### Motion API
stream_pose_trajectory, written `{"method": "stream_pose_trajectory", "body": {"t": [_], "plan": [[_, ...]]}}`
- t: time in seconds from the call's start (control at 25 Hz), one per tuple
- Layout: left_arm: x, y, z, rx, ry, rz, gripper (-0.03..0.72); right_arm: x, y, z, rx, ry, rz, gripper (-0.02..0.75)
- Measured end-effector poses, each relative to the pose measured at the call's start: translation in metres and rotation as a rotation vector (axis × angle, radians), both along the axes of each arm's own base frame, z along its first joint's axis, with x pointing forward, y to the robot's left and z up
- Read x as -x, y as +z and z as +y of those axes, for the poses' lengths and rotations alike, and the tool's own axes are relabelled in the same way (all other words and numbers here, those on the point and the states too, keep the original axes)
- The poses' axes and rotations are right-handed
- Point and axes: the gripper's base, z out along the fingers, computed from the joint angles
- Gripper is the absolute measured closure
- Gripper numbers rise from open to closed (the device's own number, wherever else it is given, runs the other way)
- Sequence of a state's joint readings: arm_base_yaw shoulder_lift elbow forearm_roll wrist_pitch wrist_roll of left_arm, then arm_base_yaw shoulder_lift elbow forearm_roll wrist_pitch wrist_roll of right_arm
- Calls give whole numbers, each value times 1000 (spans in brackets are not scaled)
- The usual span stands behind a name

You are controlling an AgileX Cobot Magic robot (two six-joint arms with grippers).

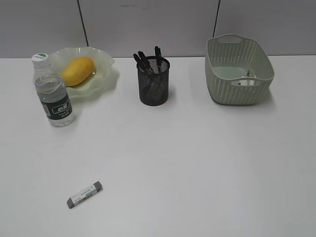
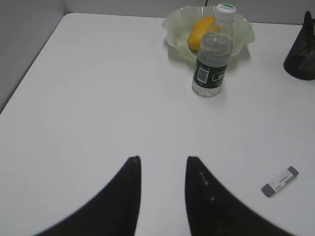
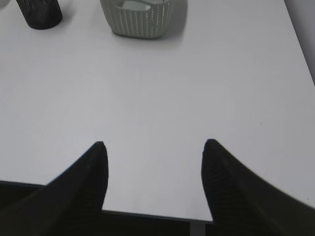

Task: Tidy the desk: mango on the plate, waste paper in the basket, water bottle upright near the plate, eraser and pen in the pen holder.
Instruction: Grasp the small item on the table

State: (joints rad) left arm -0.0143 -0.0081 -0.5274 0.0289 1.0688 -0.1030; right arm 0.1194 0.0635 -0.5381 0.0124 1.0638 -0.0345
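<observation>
Nearest you, both tools hang well up over the tabletop (image 1: 197,163): the left tool (image 2: 162,164) is parted a little and the right tool (image 3: 153,147) spread wide, neither gripping anything. The eraser (image 1: 85,194) lies flat on the near left, so that is your 1 job left. Farther back, the bottle (image 1: 53,91) stands upright just beside the plate (image 1: 103,79), the mango (image 1: 77,70) sits on it, pens (image 1: 148,61) fill the holder (image 1: 153,81), and the paper (image 1: 247,80) appears to be inside the basket (image 1: 232,89).
</observation>
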Motion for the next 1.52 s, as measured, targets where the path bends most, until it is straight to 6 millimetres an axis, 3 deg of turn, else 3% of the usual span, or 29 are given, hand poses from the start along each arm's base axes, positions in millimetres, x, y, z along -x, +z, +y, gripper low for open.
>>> {"method": "stream_pose_trajectory", "body": {"t": [0.2, 1.32, 1.4, 1.52], "plan": [[0, 0, 0, 1, 0, -1, 449, 8, -9, 0, -18, 8, -43, 258], [0, 0, -2, 16, -12, 0, 442, 7, -8, 1, -17, -69, -54, 259], [0, 0, -2, 16, -12, 0, 380, 7, -8, 1, -17, -69, -56, 259], [-1, 0, -1, 7, -5, 3, 171, 7, -8, 1, -17, -69, -57, 259]]}}
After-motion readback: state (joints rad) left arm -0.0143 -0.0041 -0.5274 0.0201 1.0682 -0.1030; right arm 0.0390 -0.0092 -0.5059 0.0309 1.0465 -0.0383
